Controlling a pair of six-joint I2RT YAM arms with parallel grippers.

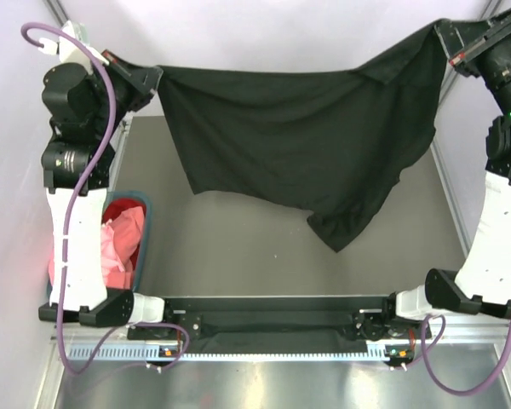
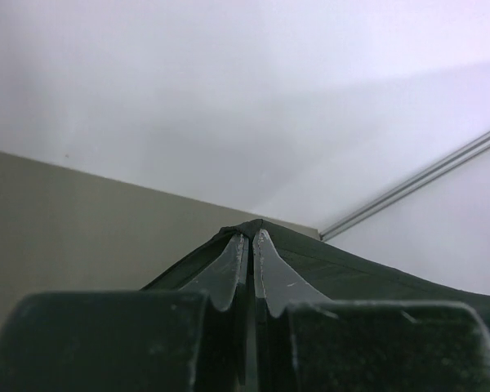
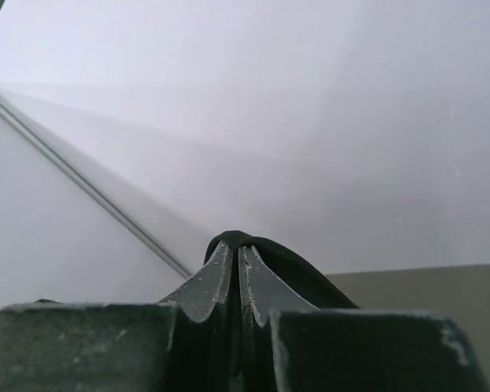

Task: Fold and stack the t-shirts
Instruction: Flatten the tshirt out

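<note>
Left fingers (image 2: 227, 273), right fingers (image 3: 211, 282) pinch black t-shirt (image 1: 298, 145); teal basket (image 1: 145, 243) holds pink t-shirt (image 1: 122, 240).

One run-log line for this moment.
phase: black t-shirt held up, spread | left claw: shut on it | right claw: shut on it | basket: pink t-shirt inside

Robot lab, test cell. Plain white walls (image 1: 281, 43) box me in on three sides. Aluminium rail (image 2: 425, 181) runs along wall seam in my left wrist view. Grey desk (image 1: 238, 256). My left arm (image 1: 72, 247) and right arm (image 1: 494, 239) bolted at ends of black bar (image 1: 272, 305) on near edge. Purple cables (image 1: 102, 119) loop loose off arms, slotted cable duct (image 1: 264, 351) below bar. Only homely things: black t-shirt (image 1: 298, 145), teal basket (image 1: 145, 234) holding pink cloth (image 1: 123, 243).
</note>
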